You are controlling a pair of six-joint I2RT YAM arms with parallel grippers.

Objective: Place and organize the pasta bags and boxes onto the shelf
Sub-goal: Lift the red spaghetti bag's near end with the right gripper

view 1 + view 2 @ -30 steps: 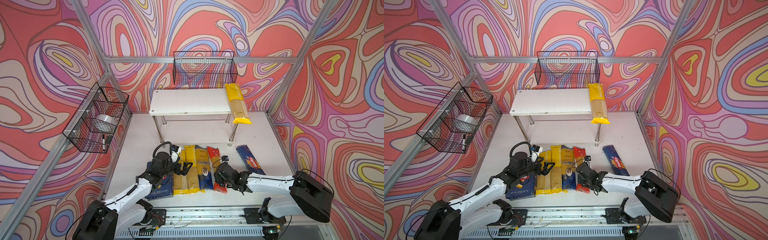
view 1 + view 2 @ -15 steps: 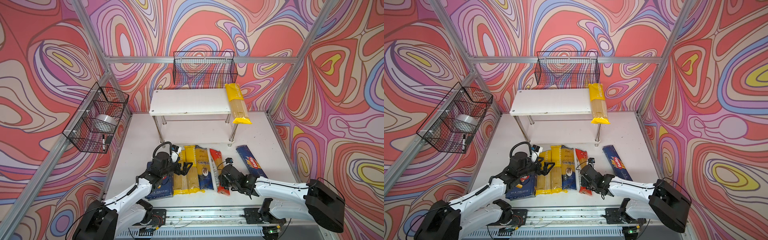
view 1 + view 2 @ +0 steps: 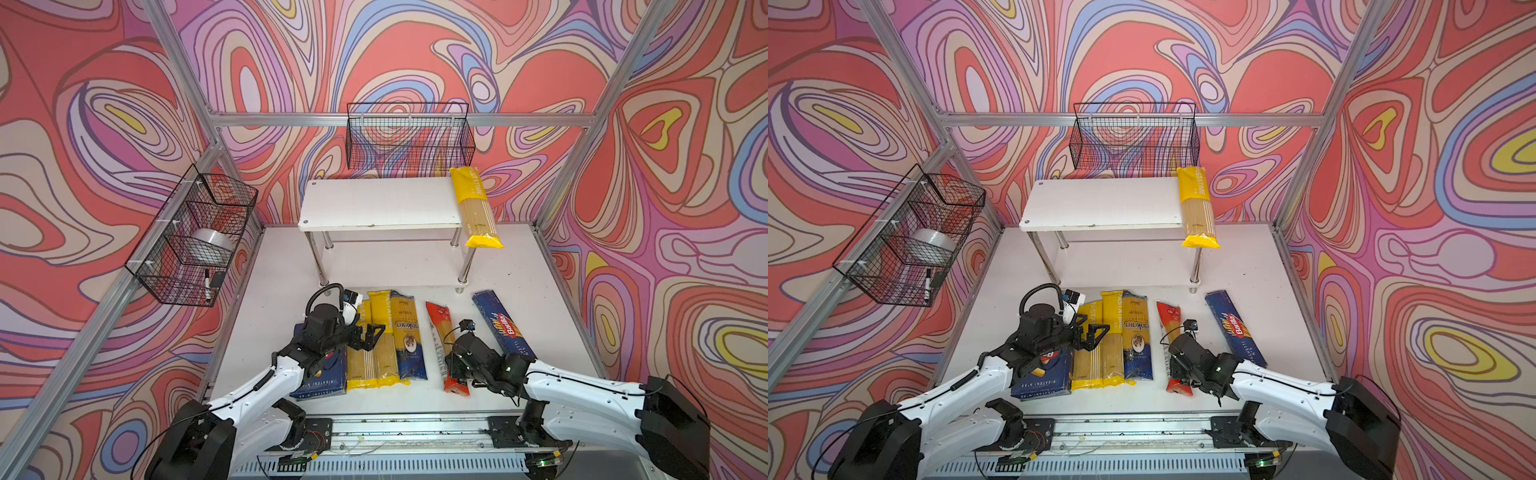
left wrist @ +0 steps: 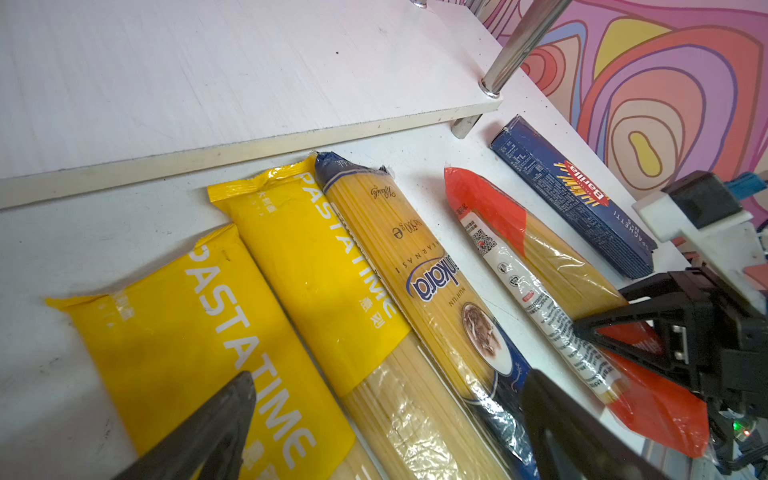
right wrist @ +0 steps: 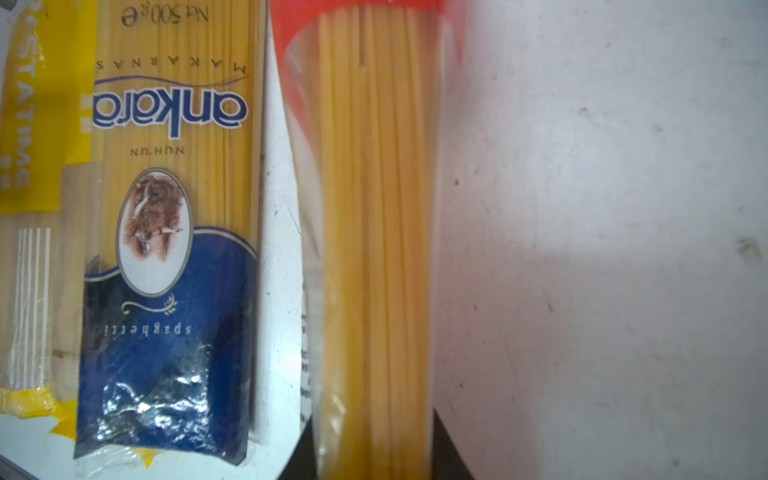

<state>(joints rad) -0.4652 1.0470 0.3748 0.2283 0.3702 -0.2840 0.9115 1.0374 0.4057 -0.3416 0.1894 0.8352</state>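
Right gripper [image 5: 372, 453] clamped across the red bag [image 3: 439, 328] near its front end; bag low on the table [image 3: 519, 266], between the blue bag [image 3: 409, 340] and the Barilla carton [image 3: 503, 328]; left gripper [image 3: 371, 333] spread open above the yellow bags [image 3: 376, 361]. Probably light; film slick, strands brittle; an end hold may let it sag, mid-length safer; shelf [image 3: 374, 203] well behind.

There are five bags. Three are yellow: the high yellow bag [image 3: 476, 208], the left yellow bag [image 3: 360, 365] and the middle yellow bag [image 3: 384, 361]. One is the blue bag [image 3: 409, 336], one is the red bag [image 3: 436, 320]. There are two boxes, the wide box [image 3: 324, 380] and the long box [image 3: 505, 328]. There is one shelf [image 3: 374, 203]. There are two baskets, the back basket [image 3: 409, 141] and the side basket [image 3: 174, 282].
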